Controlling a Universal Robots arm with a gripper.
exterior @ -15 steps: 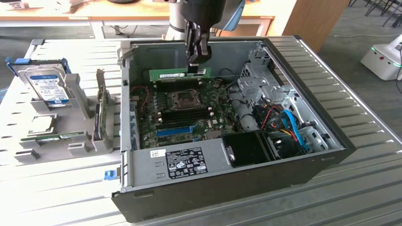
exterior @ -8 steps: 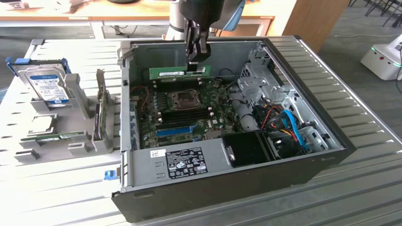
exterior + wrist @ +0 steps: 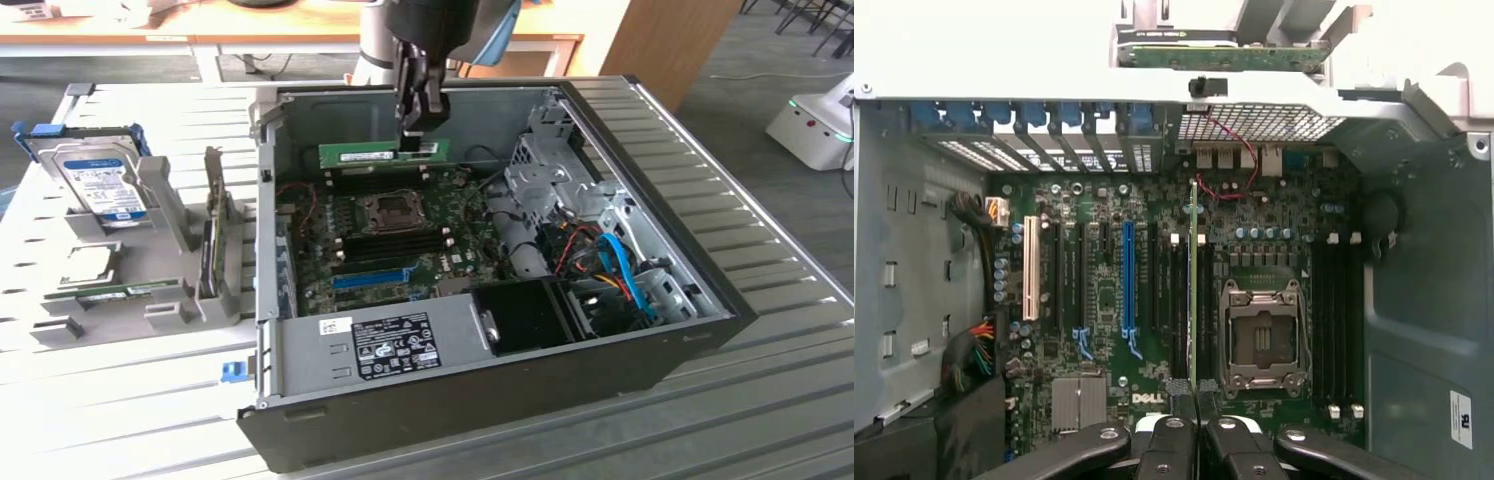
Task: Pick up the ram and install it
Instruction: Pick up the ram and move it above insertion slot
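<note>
The ram (image 3: pixel 384 153) is a thin green stick with a white label. It is held level on its long edge inside the open computer case (image 3: pixel 694 300), and my gripper (image 3: pixel 420 125) reaches down from above, shut on its top edge. It hangs over the black memory slots (image 3: pixel 380 172) on the near side of the CPU socket (image 3: pixel 396 209). In the wrist view the ram (image 3: pixel 1193 280) is seen edge-on, as a thin green line running away from my gripper (image 3: pixel 1192 395). There it lies along the memory slots (image 3: pixel 1172 300) between the blue slot (image 3: pixel 1127 275) and the CPU socket (image 3: pixel 1261 335).
A grey holder (image 3: pixel 160 200) at the exterior view's left carries a silver hard drive (image 3: pixel 104 185) with a blue label and another green stick (image 3: pixel 127 292). Inside the case are a black fan shroud (image 3: pixel 534 315), blue cables (image 3: pixel 621 265) and a drive cage (image 3: pixel 547 160).
</note>
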